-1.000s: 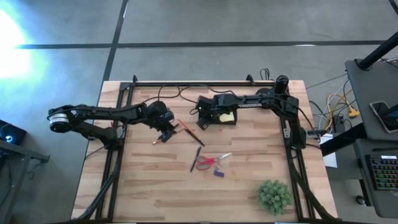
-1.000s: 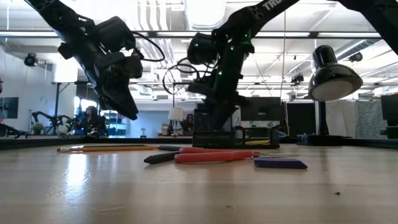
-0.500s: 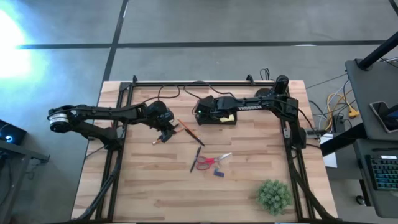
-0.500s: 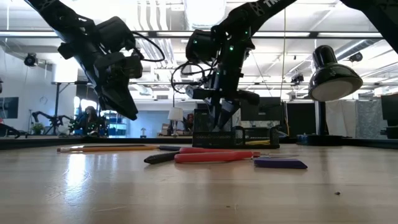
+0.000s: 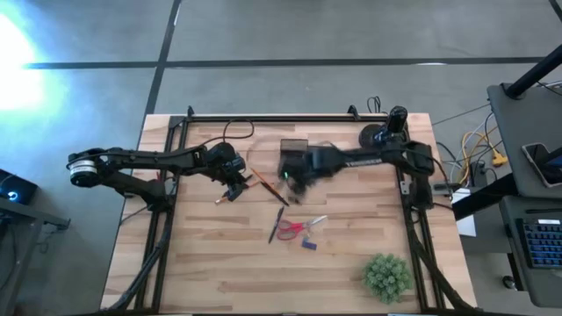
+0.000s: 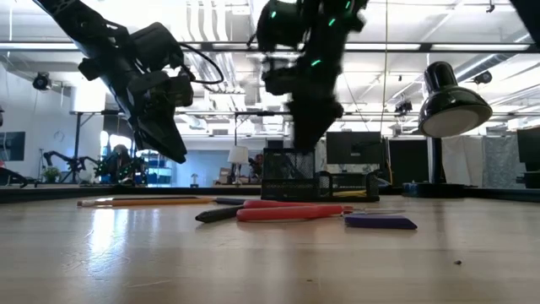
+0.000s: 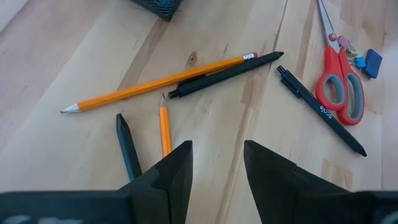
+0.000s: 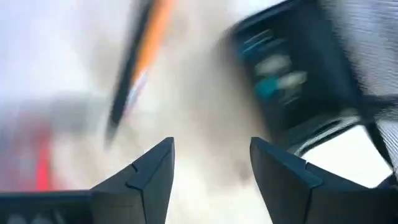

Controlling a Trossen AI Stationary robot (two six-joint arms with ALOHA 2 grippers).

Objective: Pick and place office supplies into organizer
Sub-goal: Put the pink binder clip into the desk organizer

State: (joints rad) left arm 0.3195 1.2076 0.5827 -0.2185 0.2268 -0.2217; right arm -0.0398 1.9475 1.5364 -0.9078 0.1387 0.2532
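The black organizer stands at the table's far middle, also in the low view. My right gripper hangs open and blurred just in front of it, holding nothing. My left gripper hovers open left of centre over a short orange pencil and a short black pen. A long orange pencil, two black pens, red-handled scissors and a blue piece lie flat on the wood. The sticky-note pad is in the organizer.
A green plant stands at the near right corner. A black desk lamp shows at the far right. Black frame rails run along the table's left, right and far sides. Bare wood lies along the near edge.
My right gripper has come up out of the organizer and swung toward the table's near edge, rolling about its own line as it went; it is blurred by the motion. The organizer and the supplies on the table have stayed where they were.
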